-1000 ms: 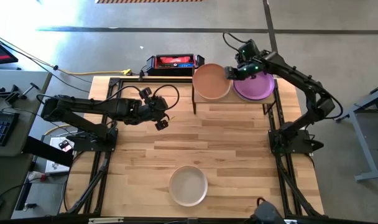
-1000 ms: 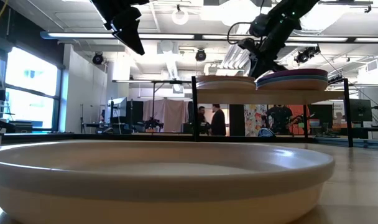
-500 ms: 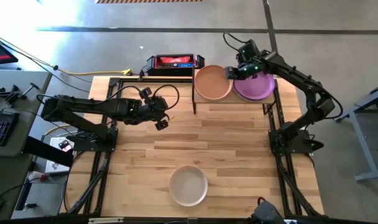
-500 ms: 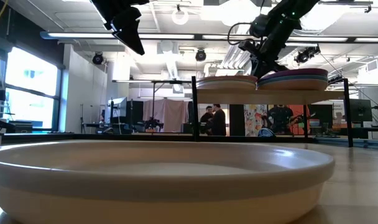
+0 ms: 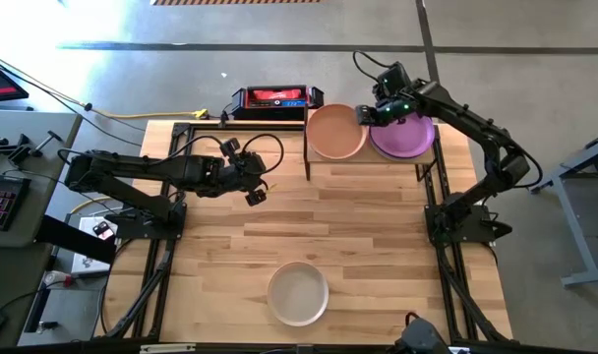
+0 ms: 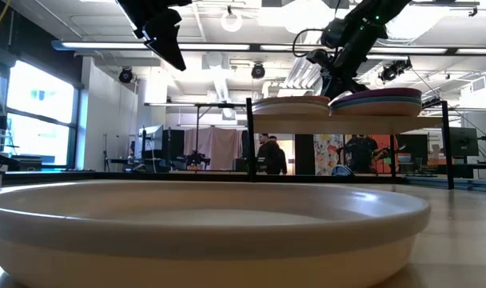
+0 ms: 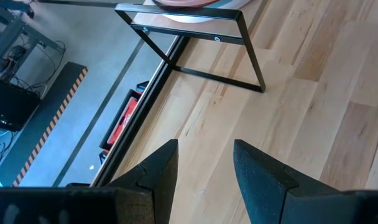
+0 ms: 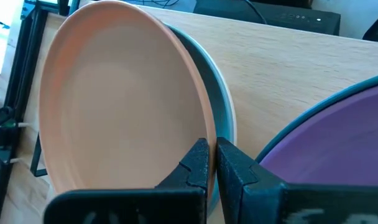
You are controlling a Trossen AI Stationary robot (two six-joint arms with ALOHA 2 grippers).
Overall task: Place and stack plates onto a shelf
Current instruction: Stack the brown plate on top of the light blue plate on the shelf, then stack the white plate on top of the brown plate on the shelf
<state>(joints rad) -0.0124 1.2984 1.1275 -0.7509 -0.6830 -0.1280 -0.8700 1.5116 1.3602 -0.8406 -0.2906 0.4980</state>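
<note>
On the shelf (image 5: 370,160) at the table's far side stand two stacks of plates. The left stack has a peach plate (image 5: 333,133) on top, with a blue-grey rim (image 8: 219,93) showing under it. The right stack is topped by a purple plate (image 5: 407,138). An off-white plate (image 5: 298,293) lies flat on the table near the front edge. My right gripper (image 5: 362,114) is shut and points down between the two stacks, at the peach plate's rim. My left gripper (image 5: 257,194) hangs open above the table's left half, holding nothing. My right gripper's shut fingertips (image 8: 201,152) stand at the peach plate's rim (image 8: 198,127), on the side that faces the purple stack. They come slanting down from above. I cannot tell whether they touch the rim.
A red and black device (image 5: 271,98) sits at the table's far edge, left of the shelf. The shelf's thin black legs (image 7: 251,56) stand on the wood in front of my left gripper. Bare wooden tabletop (image 5: 378,246) lies between the shelf and the off-white plate.
</note>
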